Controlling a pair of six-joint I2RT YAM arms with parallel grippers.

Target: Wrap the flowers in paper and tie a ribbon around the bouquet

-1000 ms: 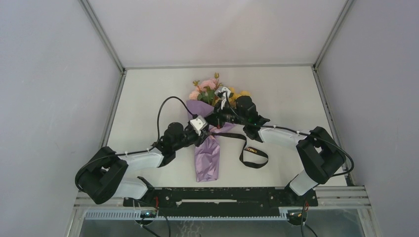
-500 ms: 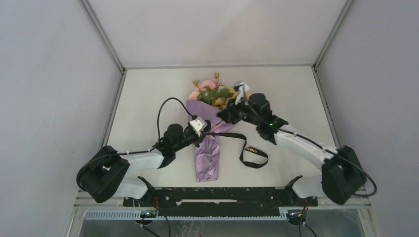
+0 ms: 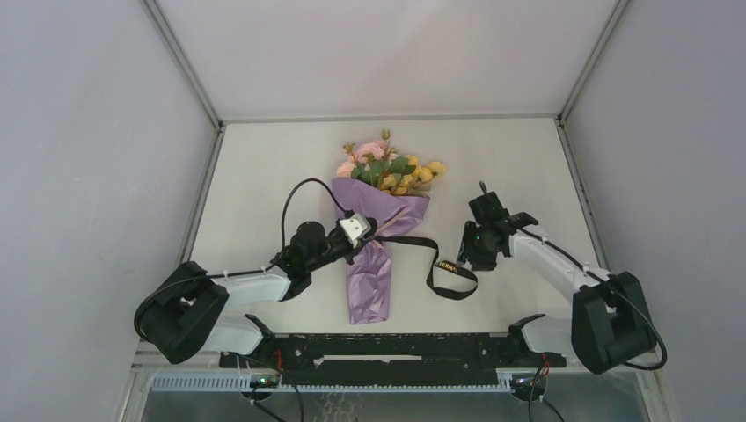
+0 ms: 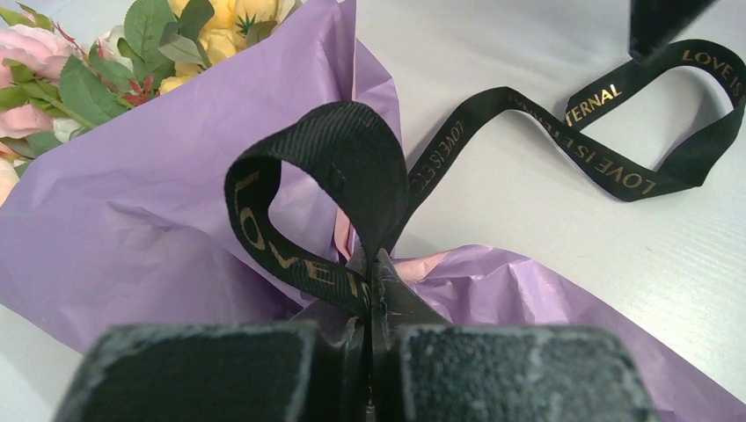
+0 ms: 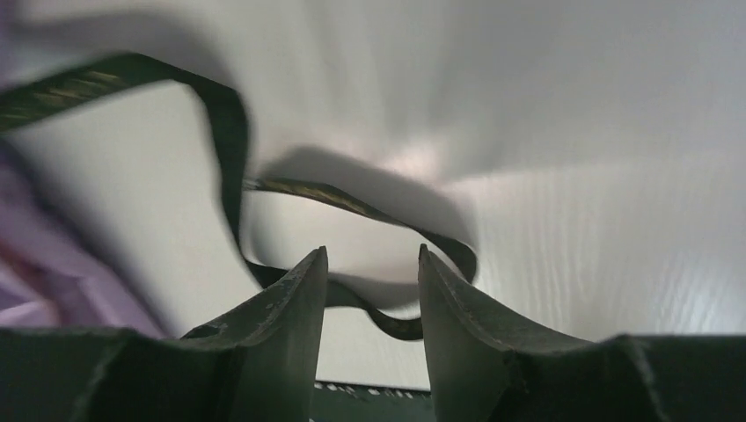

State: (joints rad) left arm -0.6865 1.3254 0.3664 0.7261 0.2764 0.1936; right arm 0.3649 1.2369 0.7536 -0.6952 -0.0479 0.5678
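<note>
The white desk (image 3: 264, 176) carries the bouquet (image 3: 369, 281) at its middle, blossoms toward the far edge. The left fingers (image 4: 220, 369) pinch a loop of the ribbon (image 4: 352, 141) at the bouquet's waist. The right fingers (image 5: 281, 325) stand parted and empty above the ribbon's loose loop.

You get a smeared right wrist view: lettering on the ribbon (image 5: 230, 141) is unreadable, and the paper (image 5: 35, 255) runs off the left edge. Your left wrist view crops the flowers (image 4: 79, 70) at its top-left corner.
</note>
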